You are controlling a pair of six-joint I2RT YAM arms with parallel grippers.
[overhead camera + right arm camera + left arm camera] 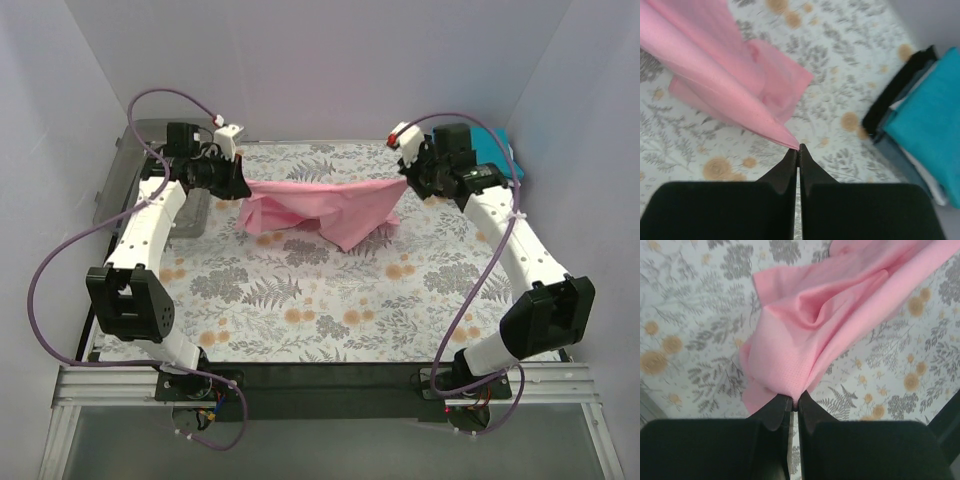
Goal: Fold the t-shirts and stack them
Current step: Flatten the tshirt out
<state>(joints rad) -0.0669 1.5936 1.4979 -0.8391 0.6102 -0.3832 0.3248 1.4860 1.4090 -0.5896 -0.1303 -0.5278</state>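
The pink t-shirt (325, 208) hangs stretched between my two grippers above the far half of the table, its lower part sagging onto the cloth. My left gripper (243, 186) is shut on its left end; in the left wrist view the pink t-shirt (805, 335) bunches out of the gripper (794, 401). My right gripper (405, 178) is shut on the right end; in the right wrist view a thin corner of the shirt (725, 75) is pinched at the gripper (798, 148). A stack of folded shirts, teal on top (492, 140), lies at the far right, and also shows in the right wrist view (927, 120).
The floral table cloth (330, 300) covers the table. A grey bin (125, 175) stands on the far left corner of the table. White walls close the back and both sides. A dark item (895, 92) lies under the teal stack.
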